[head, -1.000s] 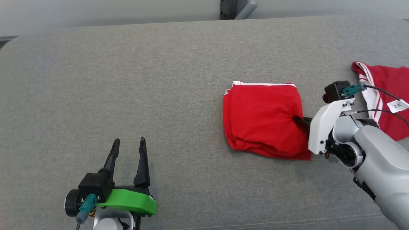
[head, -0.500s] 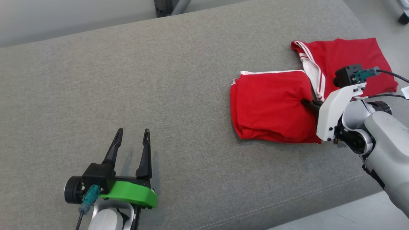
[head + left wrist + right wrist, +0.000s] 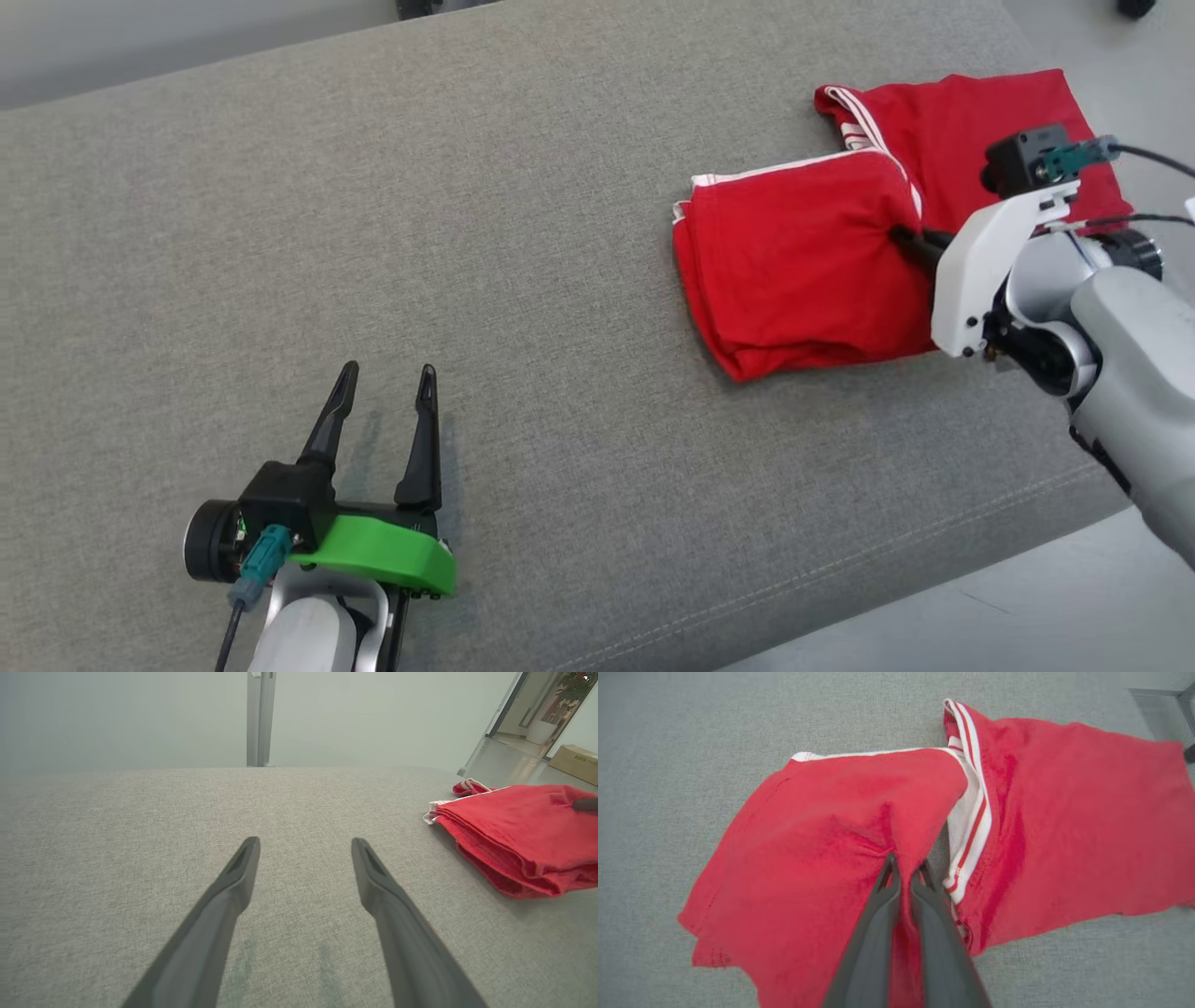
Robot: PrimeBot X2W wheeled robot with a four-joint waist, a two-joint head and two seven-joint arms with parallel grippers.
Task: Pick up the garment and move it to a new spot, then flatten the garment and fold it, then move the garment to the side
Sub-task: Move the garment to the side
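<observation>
The garment (image 3: 794, 271), red with a thin white hem, lies folded into a thick rectangular stack toward two o'clock in the head view, on a wide grey fabric-covered surface (image 3: 467, 233). The right gripper (image 3: 906, 238) reaches in from the three o'clock side. Its two dark fingers are pinched nearly together on a ridge of the top red layer at the stack's right edge, and the right wrist view shows cloth bunched between the tips. A raised grip at the edge suggests the stack is meant to be lifted rather than slide sideways, which fits the last step of moving it aside, with folding apparently done. The left gripper (image 3: 385, 383) rests at seven o'clock, well apart from the cloth, fingers spread wide and holding nothing, likely parked out of the way. At one o'clock lies a second red garment (image 3: 962, 121) with a white and red striped band. The stack's right edge touches and partly overlaps that band, so it stands in the path and could get rumpled. The pale floor (image 3: 1027, 616) begins near, at four to five o'clock, leaving little room. In the left wrist view a metal post (image 3: 260, 718) stands at twelve o'clock behind the surface, and a cardboard box (image 3: 572, 763) sits far off at two o'clock.
</observation>
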